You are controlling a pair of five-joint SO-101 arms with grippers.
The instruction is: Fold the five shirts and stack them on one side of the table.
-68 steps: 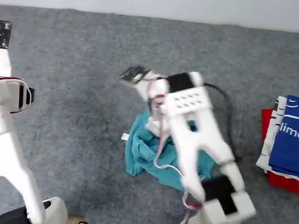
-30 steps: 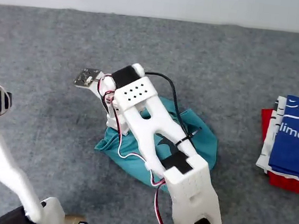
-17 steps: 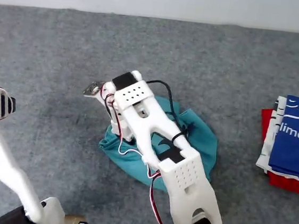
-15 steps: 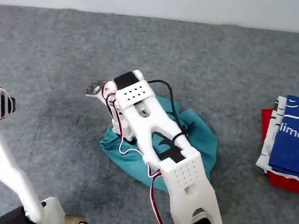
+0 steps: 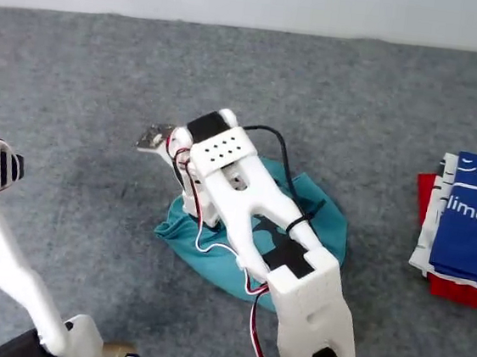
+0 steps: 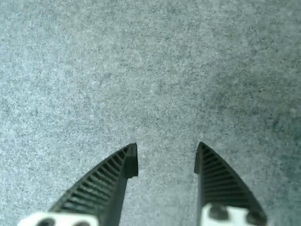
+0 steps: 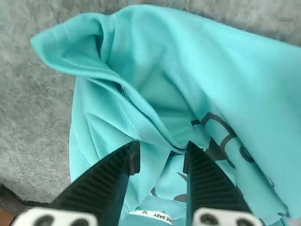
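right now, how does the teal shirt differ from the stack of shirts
The teal shirt lies crumpled mid-table; the stack is folded flat at the right edge. The teal shirt is one garment; the stack holds several, blue on top, red at the bottom. The right gripper is open over the teal shirt; the stack has no gripper near it. Both rest on the grey table.
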